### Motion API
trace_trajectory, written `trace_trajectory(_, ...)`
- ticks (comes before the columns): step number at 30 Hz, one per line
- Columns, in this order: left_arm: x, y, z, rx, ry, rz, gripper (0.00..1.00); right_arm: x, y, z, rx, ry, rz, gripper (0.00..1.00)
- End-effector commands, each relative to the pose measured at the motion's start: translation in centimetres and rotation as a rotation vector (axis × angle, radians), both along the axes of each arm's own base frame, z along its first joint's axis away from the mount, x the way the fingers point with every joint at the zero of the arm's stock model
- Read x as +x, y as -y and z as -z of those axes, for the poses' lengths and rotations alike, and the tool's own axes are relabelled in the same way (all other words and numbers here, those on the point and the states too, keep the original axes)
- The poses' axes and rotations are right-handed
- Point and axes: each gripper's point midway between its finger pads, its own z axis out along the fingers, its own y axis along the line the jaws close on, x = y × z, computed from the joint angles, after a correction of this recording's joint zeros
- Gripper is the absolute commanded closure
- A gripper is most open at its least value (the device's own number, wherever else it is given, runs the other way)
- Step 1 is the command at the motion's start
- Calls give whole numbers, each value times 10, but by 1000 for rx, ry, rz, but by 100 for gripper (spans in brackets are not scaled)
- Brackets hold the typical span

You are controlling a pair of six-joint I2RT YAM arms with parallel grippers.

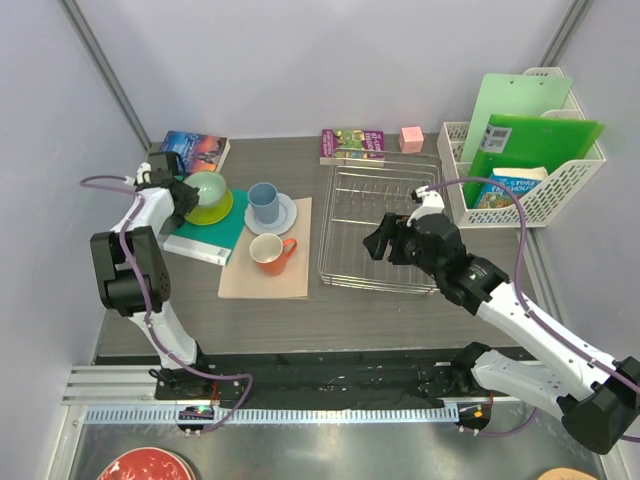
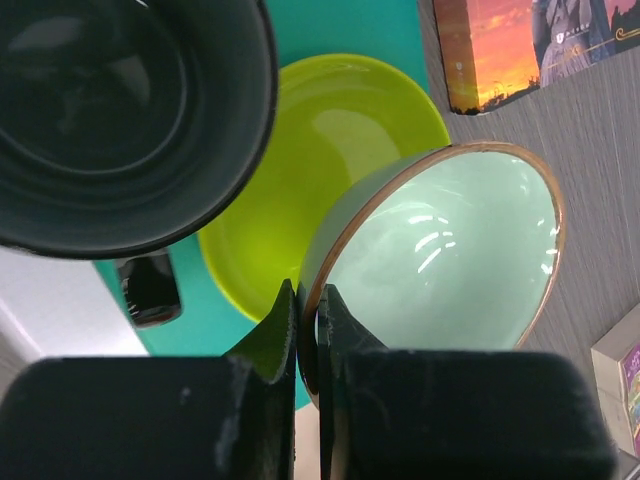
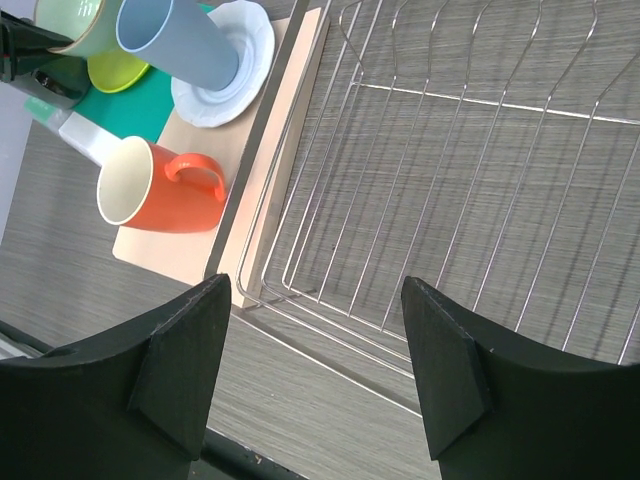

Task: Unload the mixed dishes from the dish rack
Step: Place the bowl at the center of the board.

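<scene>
left jaws: my left gripper (image 2: 308, 300) is pinching the rim of the sage-green bowl (image 2: 450, 260), 1 finger inside the wall and 1 outside

bowl: it's hanging tilted over the lime-green plate (image 2: 300, 150), and I can't tell if its base is touching the plate or not

right jaws: my right gripper (image 3: 312, 300) is hovering spread wide over the near left corner of the dish rack (image 1: 372, 285), gripping nothing

rack: looking bare to me, only wires showing

other dishes: the light blue cup (image 1: 264, 203) is sitting on the white plate (image 1: 285, 215), and the orange mug (image 1: 268, 253) is sitting just in front of them on the tan board (image 1: 270, 282)

stage: I'm guessing this is the last dish going down

worry 1: I'm only gripping a thin glossy rim, so the bowl could be slipping or swinging and clacking onto the plate

worry 2: if I'm opening while it's tilted, it might be rocking off the plate, which is perched on a teal book (image 1: 215, 238)

worry 3: right fingers are sitting well above the wires, but a careless move down could be snagging the rack
</scene>
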Motion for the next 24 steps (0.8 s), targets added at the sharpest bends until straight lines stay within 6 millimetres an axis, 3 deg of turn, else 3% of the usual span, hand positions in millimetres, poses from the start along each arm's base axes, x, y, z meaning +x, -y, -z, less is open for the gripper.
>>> trace_trajectory(1,41,3,-37,-23,167,18,100,8,-4,-9,23,51,4,26)
trace_trajectory(7,41,2,-14,-27,120,9,100,9,-4,-4,9,43,7,26)
trace_trajectory(15,39,-4,-4,-13,84,-8,99,10,-1,3,-11,37,16,26)
trace_trajectory(18,38,-3,-3,-24,68,0,85,10,-2,5,-15,32,14,26)
trace_trajectory(21,39,-4,-10,-23,80,3,64,10,-2,3,-11,33,15,26)
trace_trajectory(24,39,-3,-22,-14,91,13,57,11,-2,2,-9,36,15,26)
